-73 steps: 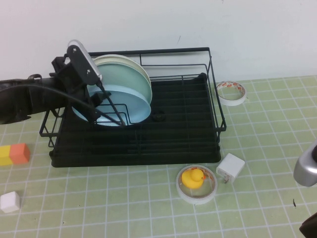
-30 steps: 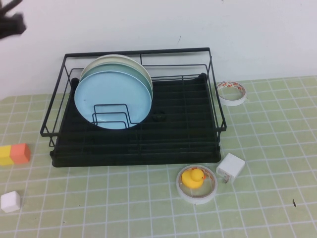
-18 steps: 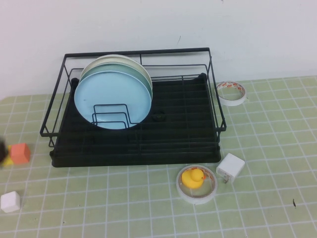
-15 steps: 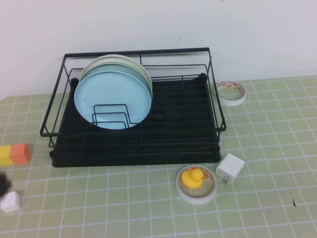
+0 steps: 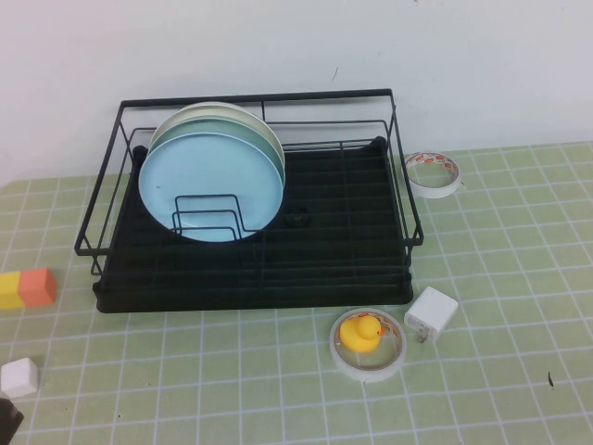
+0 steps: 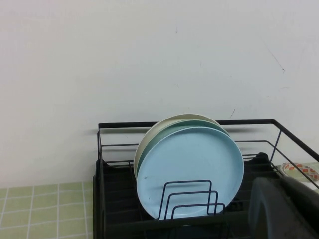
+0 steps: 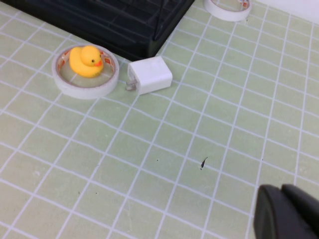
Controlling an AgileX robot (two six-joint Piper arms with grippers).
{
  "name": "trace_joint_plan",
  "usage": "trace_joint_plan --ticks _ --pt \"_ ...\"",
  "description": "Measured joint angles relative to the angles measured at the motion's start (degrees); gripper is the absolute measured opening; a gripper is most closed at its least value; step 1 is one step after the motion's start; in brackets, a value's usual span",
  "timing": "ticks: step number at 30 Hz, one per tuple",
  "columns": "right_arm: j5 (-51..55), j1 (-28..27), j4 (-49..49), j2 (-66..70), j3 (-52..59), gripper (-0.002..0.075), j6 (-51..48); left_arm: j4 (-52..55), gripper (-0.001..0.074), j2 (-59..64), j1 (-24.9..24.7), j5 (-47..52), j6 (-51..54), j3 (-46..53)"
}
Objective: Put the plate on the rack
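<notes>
The plate stands in the rack, well apart from both grippers' closed fingers.

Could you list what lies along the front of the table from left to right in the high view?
White cube → duck in its tape ring → white charger. The left gripper and right gripper, both shut, show mainly in their wrist views.

even, bright, diffuse light fills all three views, with only faint soft shadows. no glare shows. the dark gripper bodies at both wrist views' edges are blurred.
</notes>
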Motion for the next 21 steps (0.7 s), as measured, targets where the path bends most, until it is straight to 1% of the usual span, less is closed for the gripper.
trace_joint_plan --ticks 12,16,21 --pt "0.00 0.00 0.14 -0.12 0.00 -0.0002 0.00 0.00 -0.0001 -1.71 0.34 0.37 0.12 0.00" --pt "-0.12 0.00 0.14 -0.12 0.00 -0.0002 0.00 0.00 -0.0001 -6.32 2.38 -0.07 0.22 0.00" --pt "-0.20 0.00 0.14 -0.12 0.00 -0.0002 0.00 0.00 -0.0001 -15.81 6.00 -5.42 1.78 1.21"
